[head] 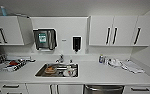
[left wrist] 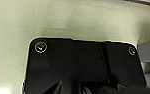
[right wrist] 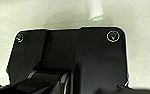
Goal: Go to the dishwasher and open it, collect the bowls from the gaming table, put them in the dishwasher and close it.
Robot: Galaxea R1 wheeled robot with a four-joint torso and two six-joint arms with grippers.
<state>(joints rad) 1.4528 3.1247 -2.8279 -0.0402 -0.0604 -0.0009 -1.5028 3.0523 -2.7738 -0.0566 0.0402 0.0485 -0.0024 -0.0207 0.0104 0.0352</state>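
Grippers: we're seeing neither set of fingers clearly in the wrist views, so we can't tell if they're apart or together. Both wrist cams are looking past our dark mounting plates at a pale speckled floor (left wrist: 11, 30).

From the head view we're facing a kitchenette straight on. We're looking at the dishwasher (head: 103, 89) at the lower edge, under the white counter (head: 96, 72), right of centre; its grey steel front is sitting closed, w/ only the top strip and handle bar in view. White cabinet doors (head: 42, 89) are flanking it on the left and a drawer (head: 139, 89) on the right.

A steel sink (head: 57, 70) is sitting in the counter left of the dishwasher, holding some dishes, incl. something orange; details are too blurry to name. A tap (head: 60, 59) is standing just behind it. A dish rack (head: 6, 63) w/ items is resting at the far left of the counter. Near the right end we're seeing a small bottle (head: 101, 58) and crumpled cloths or papers (head: 127, 65).

On the wall, a paper towel dispenser (head: 44, 39) is hanging above the sink, a black soap dispenser (head: 76, 44) beside it. White upper cabinets (head: 113, 30) w/ dark handles are running along both sides.
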